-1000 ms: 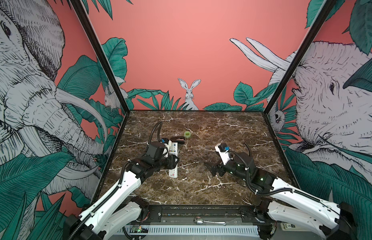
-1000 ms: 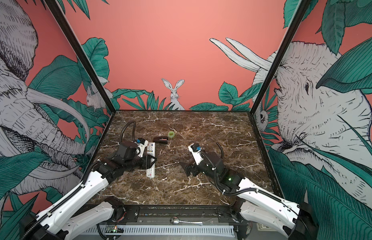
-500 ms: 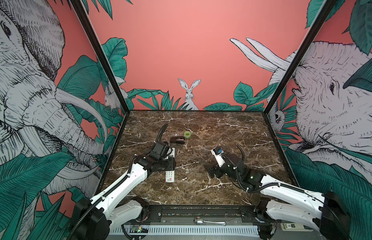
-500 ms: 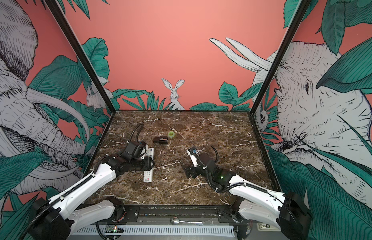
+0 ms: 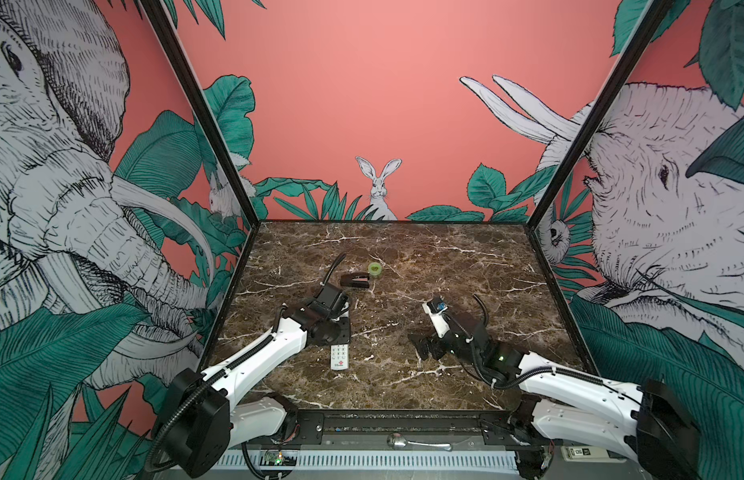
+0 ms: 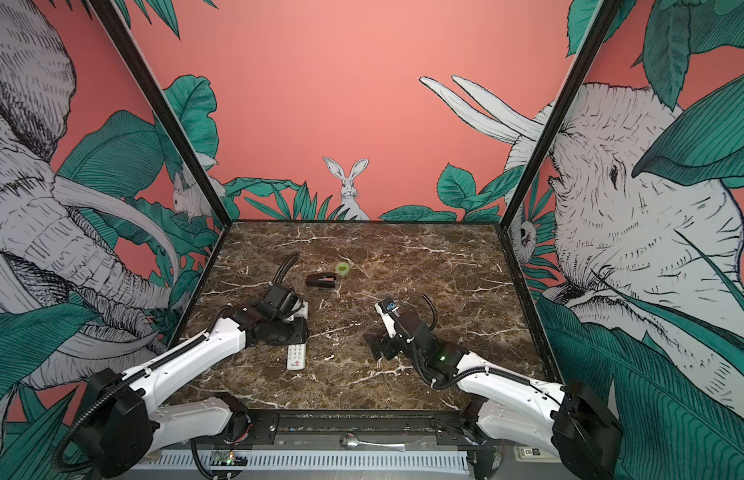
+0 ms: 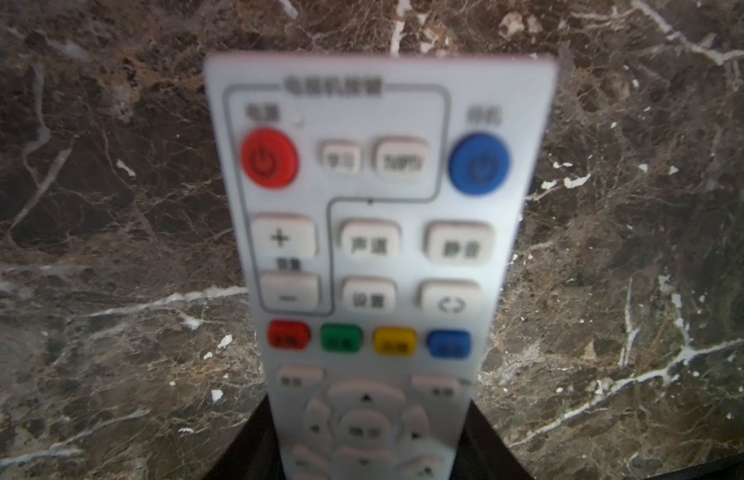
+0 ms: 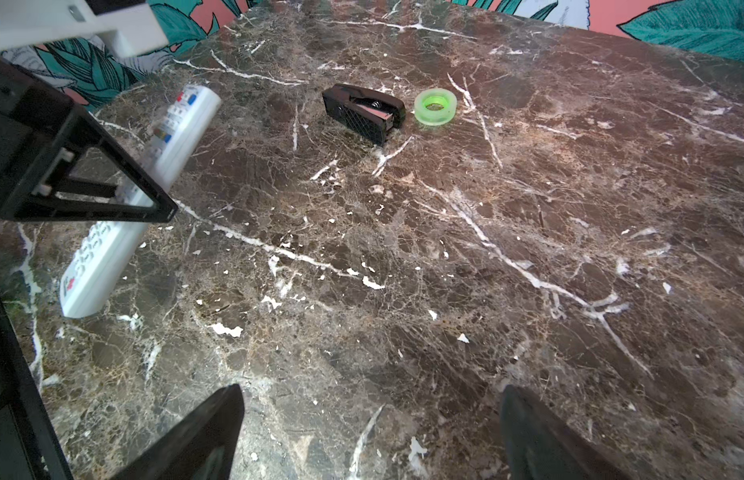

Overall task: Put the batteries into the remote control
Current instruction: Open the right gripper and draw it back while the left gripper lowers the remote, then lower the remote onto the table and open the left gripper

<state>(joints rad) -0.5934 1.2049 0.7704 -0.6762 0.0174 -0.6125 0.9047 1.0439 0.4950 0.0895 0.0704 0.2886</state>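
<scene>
Marble tabletop [image 5: 465, 291]: L pincer [image 7: 366, 453] clamps the remote control [image 7: 362, 249] by its sides, buttons up, nearer the left edge; R pincer [image 8: 370, 432] gapes wide, empty. Risk: it pivots or slips when you flip it for the back. Count: 2 pincers, 1 remote, 1 black stapler [image 5: 355, 279], 1 green tape roll [image 5: 375, 269], 0 batteries visible.

Dark brown marble tabletop [image 5: 445, 270], black wedge-shaped stapler [image 5: 354, 280] just beside green tape roll [image 5: 374, 269].
</scene>
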